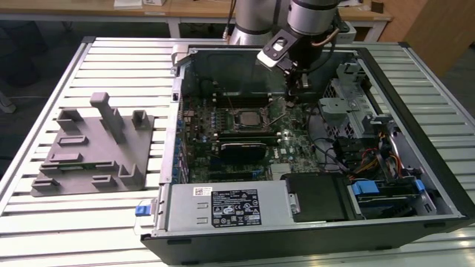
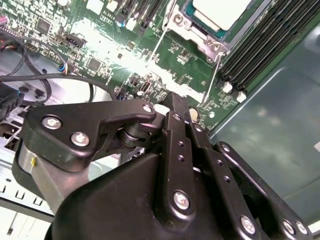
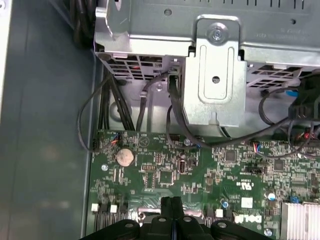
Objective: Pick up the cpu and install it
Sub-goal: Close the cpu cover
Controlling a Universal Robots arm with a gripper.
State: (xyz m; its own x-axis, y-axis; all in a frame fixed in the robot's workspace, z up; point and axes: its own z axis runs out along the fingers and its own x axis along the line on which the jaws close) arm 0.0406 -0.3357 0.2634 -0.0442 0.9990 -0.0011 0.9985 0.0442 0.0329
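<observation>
My hand [image 1: 301,89] hangs inside the open computer case [image 1: 415,72], low over the green motherboard [image 3: 165,175], and its two black fingers [image 3: 169,204] are pressed together with nothing between them; both wrist views show them meeting tip to tip. The cpu [image 1: 245,118] lies in the socket near the middle of the board, to the exterior view's left of my hand and apart from it. In the second wrist view its pale silver top [image 2: 222,12] sits inside the metal frame, with thin wire levers beside it. There is print around me that I leave unread: a black label and a small white label on the power supply [image 1: 222,208] at the near end of the case, and white markings on the board. Room is tight. The grey case wall [image 3: 45,125] closes one side, a folded metal bracket [image 3: 215,75] stands just past the board's edge, and black cables [image 3: 175,115] loop down in front of it. A coin battery [image 3: 124,157] lies flat on the board near the fingers, and the memory slots [image 2: 260,45] run beside the socket. Outside the case, the grey tray [image 1: 89,150] with upright posts rests on the slatted desk [image 1: 111,61], well apart at the exterior view's left.
</observation>
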